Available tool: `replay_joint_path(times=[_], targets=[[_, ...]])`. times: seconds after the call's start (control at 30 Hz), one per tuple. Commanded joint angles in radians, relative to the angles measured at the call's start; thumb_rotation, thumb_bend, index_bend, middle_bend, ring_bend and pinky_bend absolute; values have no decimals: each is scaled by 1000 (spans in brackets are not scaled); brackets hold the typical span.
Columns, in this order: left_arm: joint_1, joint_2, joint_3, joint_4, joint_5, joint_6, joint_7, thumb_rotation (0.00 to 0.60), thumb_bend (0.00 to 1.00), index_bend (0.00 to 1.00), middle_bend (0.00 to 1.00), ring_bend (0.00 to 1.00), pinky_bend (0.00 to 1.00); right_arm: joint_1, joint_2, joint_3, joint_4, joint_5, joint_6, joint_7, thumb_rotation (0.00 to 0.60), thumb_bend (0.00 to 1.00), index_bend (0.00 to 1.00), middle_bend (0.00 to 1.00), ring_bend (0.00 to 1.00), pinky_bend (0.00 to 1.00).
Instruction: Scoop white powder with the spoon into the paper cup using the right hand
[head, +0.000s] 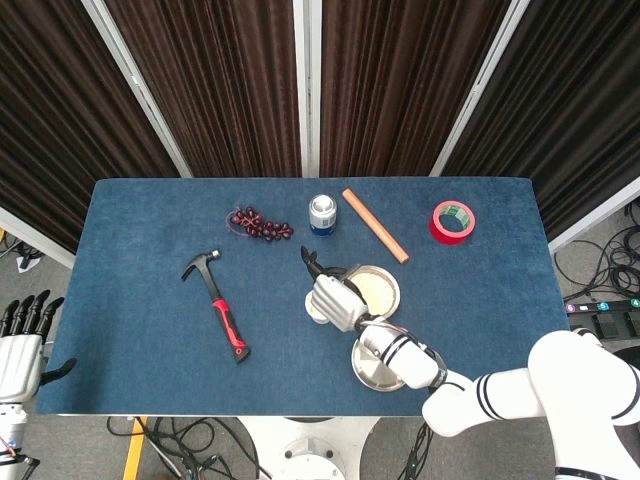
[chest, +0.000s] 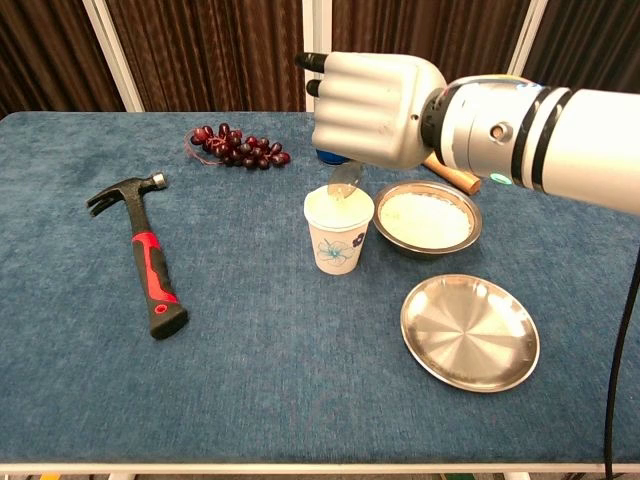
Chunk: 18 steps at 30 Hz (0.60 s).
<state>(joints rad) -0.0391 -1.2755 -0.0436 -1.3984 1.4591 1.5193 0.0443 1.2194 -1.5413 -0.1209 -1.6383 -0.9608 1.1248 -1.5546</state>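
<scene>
Two hands are visible. The right hand (chest: 375, 95) holds the spoon (chest: 345, 180), its fingers closed around the handle, and the tilted spoon bowl is over the mouth of the paper cup (chest: 338, 229). The bowl of white powder (chest: 428, 217) stands just beside the cup, at 3 o'clock. The left hand (head: 22, 335) rests off the table at 8 o'clock, fingers spread and holding nothing.

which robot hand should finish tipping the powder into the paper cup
Right. The right robot hand already holds the spoon, tilted over the paper cup beside the powder bowl. The left robot hand hangs off the table's left edge, far from both.
</scene>
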Motion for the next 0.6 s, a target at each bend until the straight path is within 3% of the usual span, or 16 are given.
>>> replay_joint_path(times=[0.03, 0.43, 0.6], targets=[[1, 0, -1, -1, 1, 3, 1, 600, 69, 186, 153, 43, 51, -21, -21, -3, -2, -3, 32, -30, 600, 378, 553, 572, 194, 0], [2, 2, -3, -7, 3, 6, 7, 600, 68, 186, 153, 43, 52, -67, -49, 12, 22, -41, 51, -18, 600, 381, 553, 572, 203, 0], [2, 2, -6, -8, 1, 7, 8, 600, 68, 186, 152, 43, 52, -88, -93, -19, 83, -91, 89, -117, 600, 381, 557, 578, 229, 0]])
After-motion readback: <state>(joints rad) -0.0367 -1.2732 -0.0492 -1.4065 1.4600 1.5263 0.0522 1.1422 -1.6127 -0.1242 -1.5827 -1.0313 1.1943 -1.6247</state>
